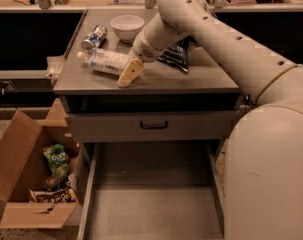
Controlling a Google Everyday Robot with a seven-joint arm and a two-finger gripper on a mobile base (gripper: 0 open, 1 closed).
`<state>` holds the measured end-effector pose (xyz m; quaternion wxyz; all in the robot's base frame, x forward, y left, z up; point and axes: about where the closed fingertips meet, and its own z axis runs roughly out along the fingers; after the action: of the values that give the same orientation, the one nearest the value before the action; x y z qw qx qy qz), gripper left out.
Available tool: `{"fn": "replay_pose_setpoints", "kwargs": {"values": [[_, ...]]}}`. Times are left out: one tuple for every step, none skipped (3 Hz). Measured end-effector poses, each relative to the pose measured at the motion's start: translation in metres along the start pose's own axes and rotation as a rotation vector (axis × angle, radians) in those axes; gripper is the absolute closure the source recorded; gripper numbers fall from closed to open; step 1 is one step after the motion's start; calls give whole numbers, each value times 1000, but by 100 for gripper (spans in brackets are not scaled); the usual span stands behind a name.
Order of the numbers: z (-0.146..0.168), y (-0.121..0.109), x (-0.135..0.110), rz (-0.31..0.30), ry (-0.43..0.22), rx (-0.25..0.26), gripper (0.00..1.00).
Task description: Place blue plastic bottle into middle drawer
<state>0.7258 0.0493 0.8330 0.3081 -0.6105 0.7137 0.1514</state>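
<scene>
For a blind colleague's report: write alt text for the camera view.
The gripper is at the blue plastic bottle, which lies on its side on the cabinet top near a drink can, a white bowl and a dark snack bag. Below, the middle drawer stands pulled out, nothing visible in it; a cardboard box sits on the floor beside it.

No legible text is showing anywhere.
The blue plastic bottle (107, 61), drink can (93, 37) and green snack bag (57, 157) in the cardboard box (16, 154) are carrying print that cannot be made out; the gripper (131, 73) is sitting just beside the blue plastic bottle on the cabinet top (201, 79).
</scene>
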Motion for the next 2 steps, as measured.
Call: {"fn": "replay_pose_setpoints", "kwargs": {"values": [[-24,-8,-8,-43,-57,31,95],[-39,-9,-14,-67,-81,45,100]]}}
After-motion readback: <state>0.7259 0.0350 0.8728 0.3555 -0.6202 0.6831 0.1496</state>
